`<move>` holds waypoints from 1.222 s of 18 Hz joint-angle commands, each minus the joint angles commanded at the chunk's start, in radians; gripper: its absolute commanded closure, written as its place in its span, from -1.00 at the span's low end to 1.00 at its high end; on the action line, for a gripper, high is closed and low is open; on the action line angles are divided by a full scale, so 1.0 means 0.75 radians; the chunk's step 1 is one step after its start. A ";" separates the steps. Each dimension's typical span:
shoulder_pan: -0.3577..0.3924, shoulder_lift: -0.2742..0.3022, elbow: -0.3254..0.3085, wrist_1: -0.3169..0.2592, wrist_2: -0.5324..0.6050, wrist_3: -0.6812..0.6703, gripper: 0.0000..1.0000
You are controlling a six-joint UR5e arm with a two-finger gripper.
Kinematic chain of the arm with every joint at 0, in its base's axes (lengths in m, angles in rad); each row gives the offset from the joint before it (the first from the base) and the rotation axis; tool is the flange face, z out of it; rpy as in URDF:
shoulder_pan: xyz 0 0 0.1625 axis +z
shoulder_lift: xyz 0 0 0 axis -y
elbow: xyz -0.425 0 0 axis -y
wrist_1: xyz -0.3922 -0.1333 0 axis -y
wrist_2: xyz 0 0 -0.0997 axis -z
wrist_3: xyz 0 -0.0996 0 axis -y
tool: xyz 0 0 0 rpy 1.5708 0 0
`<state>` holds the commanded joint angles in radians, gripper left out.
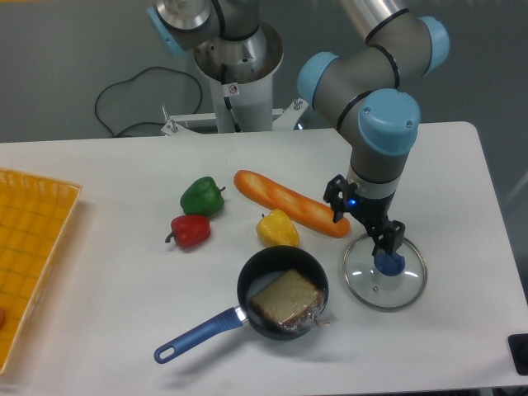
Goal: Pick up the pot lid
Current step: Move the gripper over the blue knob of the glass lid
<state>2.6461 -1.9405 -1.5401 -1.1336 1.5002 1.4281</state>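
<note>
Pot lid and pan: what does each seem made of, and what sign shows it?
The lid looks like clear, glossy glass, as the table shows through, with a thin, silvery, probably metal rim. The pan seems metal with a dark coating, judging by its black inside, but that is uncertain.

On white tabletop (107, 289) we see green pepper (201, 199), red pepper (191, 232) just beside it, long orange item (282, 200), yellow pepper (277, 229) between that and blue-handled black pan (268, 266), clear pot lid (363, 275) near pan.
</note>
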 joint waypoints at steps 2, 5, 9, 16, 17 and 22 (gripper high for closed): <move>0.000 -0.004 -0.008 0.002 0.000 -0.002 -1.00; 0.000 -0.010 -0.008 -0.002 0.000 -0.008 -1.00; 0.002 -0.010 -0.049 0.002 -0.006 -0.014 -1.00; 0.033 -0.051 -0.047 0.041 -0.074 -0.016 -1.00; 0.033 -0.059 -0.045 0.049 -0.074 -0.016 -1.00; 0.045 -0.082 -0.031 0.049 -0.076 -0.085 -1.00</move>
<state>2.6799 -2.0018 -1.5632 -1.0968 1.4435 1.3640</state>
